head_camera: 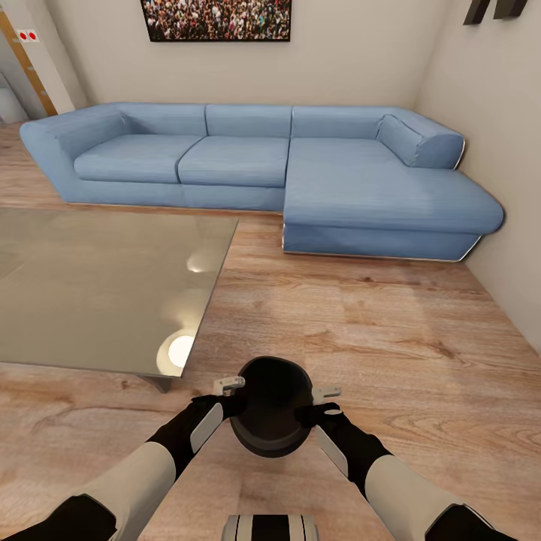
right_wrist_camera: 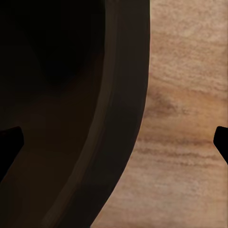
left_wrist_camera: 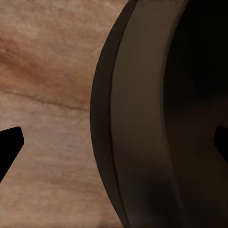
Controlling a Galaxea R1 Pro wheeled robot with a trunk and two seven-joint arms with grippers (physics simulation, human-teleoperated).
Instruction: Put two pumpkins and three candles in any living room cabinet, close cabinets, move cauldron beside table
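You have the black cauldron (head_camera: 270, 406) between both arms, low over the wood floor (head_camera: 391, 330), near the corner of the glass-topped bench (head_camera: 105, 285). Your left end effector (head_camera: 229, 391) and right end effector (head_camera: 324, 398) sit on opposite sides of its rim. In each wrist view the fingers stand wide apart, straddling the rim (left_wrist_camera: 142, 118), released rather than clenched. A blue sofa (head_camera: 300, 165) lies beyond.
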